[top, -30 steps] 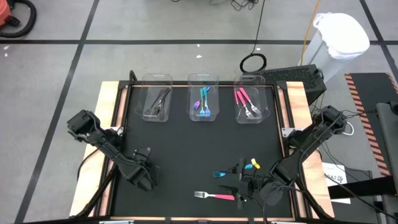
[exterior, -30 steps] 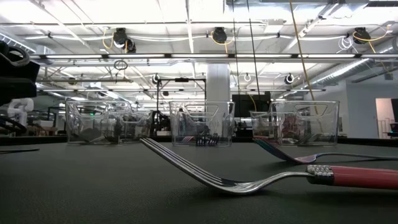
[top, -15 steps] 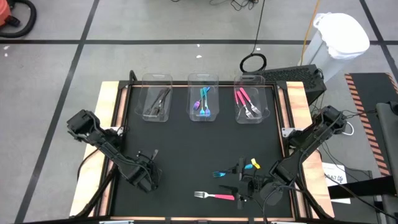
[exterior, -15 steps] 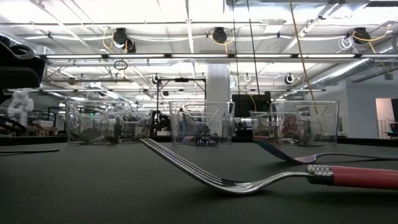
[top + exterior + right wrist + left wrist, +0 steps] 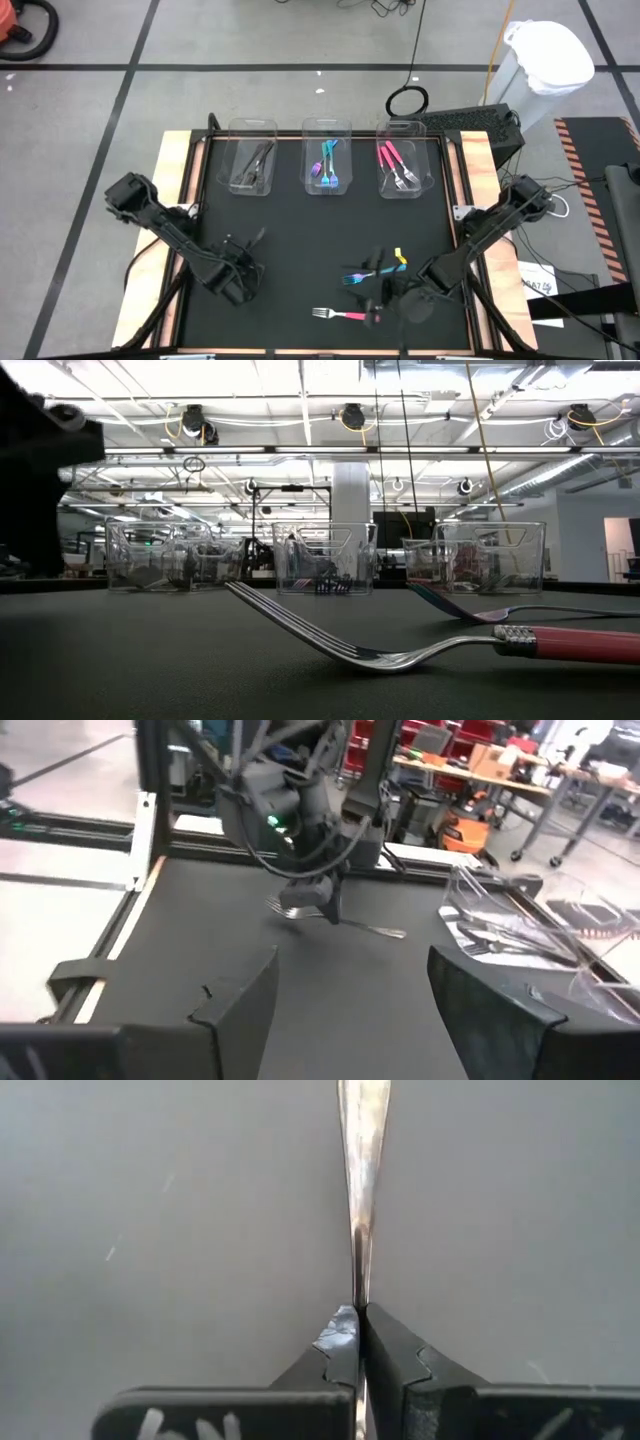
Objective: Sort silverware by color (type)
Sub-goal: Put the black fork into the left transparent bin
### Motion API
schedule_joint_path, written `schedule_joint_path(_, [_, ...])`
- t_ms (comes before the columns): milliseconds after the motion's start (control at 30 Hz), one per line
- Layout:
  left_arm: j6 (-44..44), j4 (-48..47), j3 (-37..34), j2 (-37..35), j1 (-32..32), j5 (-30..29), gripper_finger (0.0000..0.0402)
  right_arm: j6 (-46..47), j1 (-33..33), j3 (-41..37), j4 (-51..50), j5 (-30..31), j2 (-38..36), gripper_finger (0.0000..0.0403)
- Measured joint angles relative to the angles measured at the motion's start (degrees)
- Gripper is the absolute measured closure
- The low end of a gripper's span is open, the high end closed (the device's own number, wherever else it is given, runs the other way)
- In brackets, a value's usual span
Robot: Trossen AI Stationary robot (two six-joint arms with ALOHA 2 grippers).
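My left gripper (image 5: 243, 270) is at the near left of the black mat, shut on a dark grey fork (image 5: 345, 923); the fork's handle (image 5: 360, 1170) runs out ahead of the fingers. At the near right my right gripper (image 5: 373, 290) stands open above the mat, between a blue-handled fork (image 5: 355, 277) and a pink-handled fork (image 5: 340, 314), both lying flat. The low view shows the pink-handled fork (image 5: 400, 655) close up, with the other fork (image 5: 480, 612) behind it. My left gripper pinches the narrow part of the dark fork's handle (image 5: 359, 1302) between its two fingers (image 5: 385, 1350). They come from above, slanting down, and lie across the fork. The fork hangs about level, clear of the mat, with tines (image 5: 285, 907) on one side and the handle end (image 5: 397, 932) on the other.
Three clear bins stand along the far edge: the left bin (image 5: 250, 130) holds dark forks, the middle bin (image 5: 327, 128) blue and teal ones, the right bin (image 5: 402, 130) pink ones. Bare mat lies between the bins and the grippers. Wooden table edges frame the mat.
My left gripper has shut on the dark fork, tipped and risen a little, lifting the fork off the mat. My right gripper has moved toward the table's left edge, over the two loose forks, and has rolled somewhat; it stays open.
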Motion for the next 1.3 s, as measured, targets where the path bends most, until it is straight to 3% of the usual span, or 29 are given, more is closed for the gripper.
schedule_joint_path(400, [21.59, 2.54, 9.84, -0.42, -0.01, -28.15, 0.0398, -0.58, -5.25, 0.0, 14.3, 0.13, 8.39, 0.0151])
schedule_joint_path(533, [36.86, 11.73, 11.12, -0.43, 0.0, -36.77, 0.0398, -2.92, -6.84, -0.01, 20.28, 0.18, 10.18, 0.0151])
schedule_joint_path(700, [64.34, 28.51, 11.12, -0.42, -0.01, -41.72, 0.0398, -3.73, -9.83, -0.02, 27.63, 0.38, 10.45, 0.0151])
schedule_joint_path(867, [81.12, 38.57, 11.14, -0.42, -0.01, -48.28, 0.0398, -3.79, -12.4, -0.02, 31.96, 0.42, 10.43, 0.0151])
schedule_joint_path(1133, [90.07, 40.38, 11.14, -0.42, -0.01, -55.47, 0.0398, -12.64, -14.39, -0.02, 41.34, -0.03, 10.43, 0.0151])
schedule_joint_path(1300, [96.04, 40.4, 11.14, -0.42, -0.01, -57.28, 0.0398, -17.01, -15.06, -0.02, 47.11, -6.17, 10.43, 0.0151])
